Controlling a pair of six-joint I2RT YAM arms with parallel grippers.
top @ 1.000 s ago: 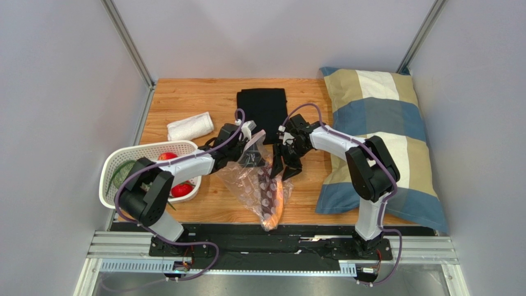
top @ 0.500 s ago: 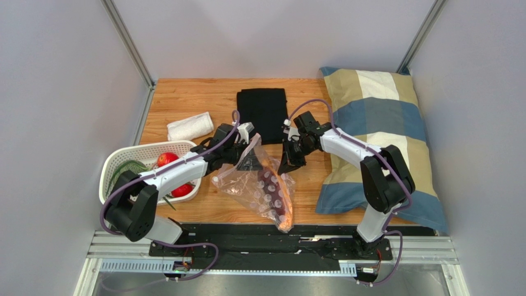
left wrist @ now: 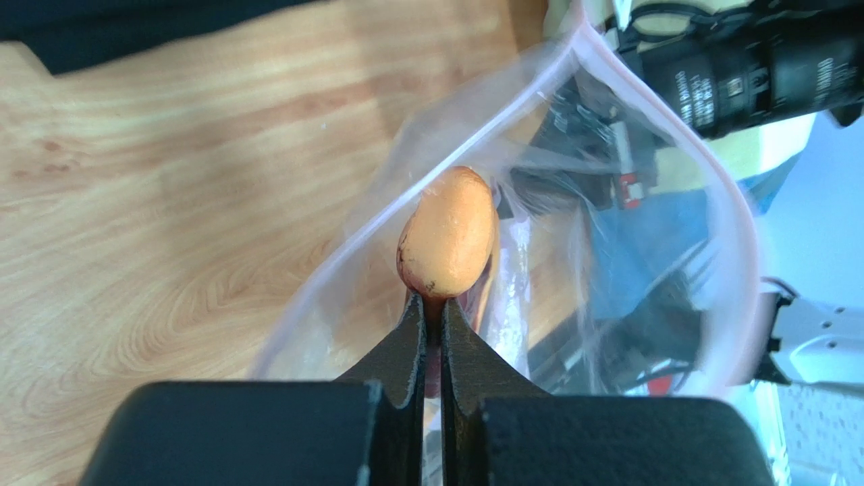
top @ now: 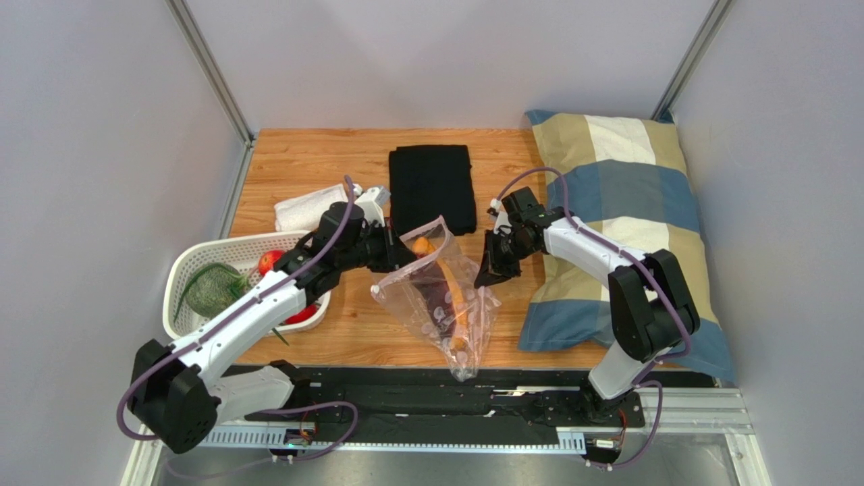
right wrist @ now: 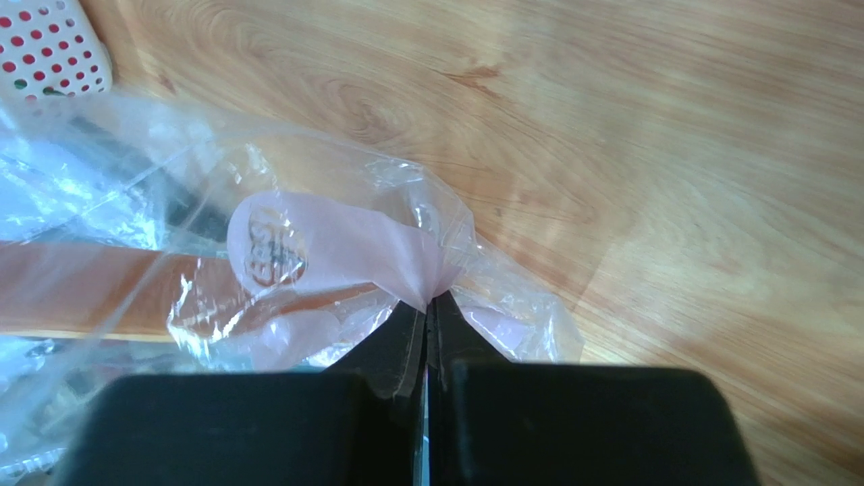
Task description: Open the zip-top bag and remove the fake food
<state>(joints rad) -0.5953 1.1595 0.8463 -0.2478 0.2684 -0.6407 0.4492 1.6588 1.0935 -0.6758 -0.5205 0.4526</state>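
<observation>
The clear zip-top bag [top: 438, 296] with pale pink dots hangs between both grippers over the wooden table, its pinkish mouth spread open. My left gripper [top: 403, 255] is shut on the thin brown part of the orange food, inside the mouth [left wrist: 427, 302]. An orange elongated piece [left wrist: 448, 231] of fake food lies inside the bag, its blunt end just beyond the left fingertips. My right gripper [top: 490, 275] is shut on a gathered fold of the bag's plastic [right wrist: 430, 301] at a pink dot [right wrist: 335, 243]. Two red fruits [top: 269, 261] and a green leafy bunch [top: 208, 287] sit in the white basket [top: 185, 265].
A rolled white towel [top: 309, 208] lies behind the basket. A folded black cloth [top: 433, 187] lies at the back centre. A large plaid pillow [top: 634, 233] covers the right side, close to the right arm. The metal rail runs along the near edge.
My right gripper has closed on the bag's plastic. The two grippers have drawn apart, left going left and right going right, and the bag's mouth has spread open.
</observation>
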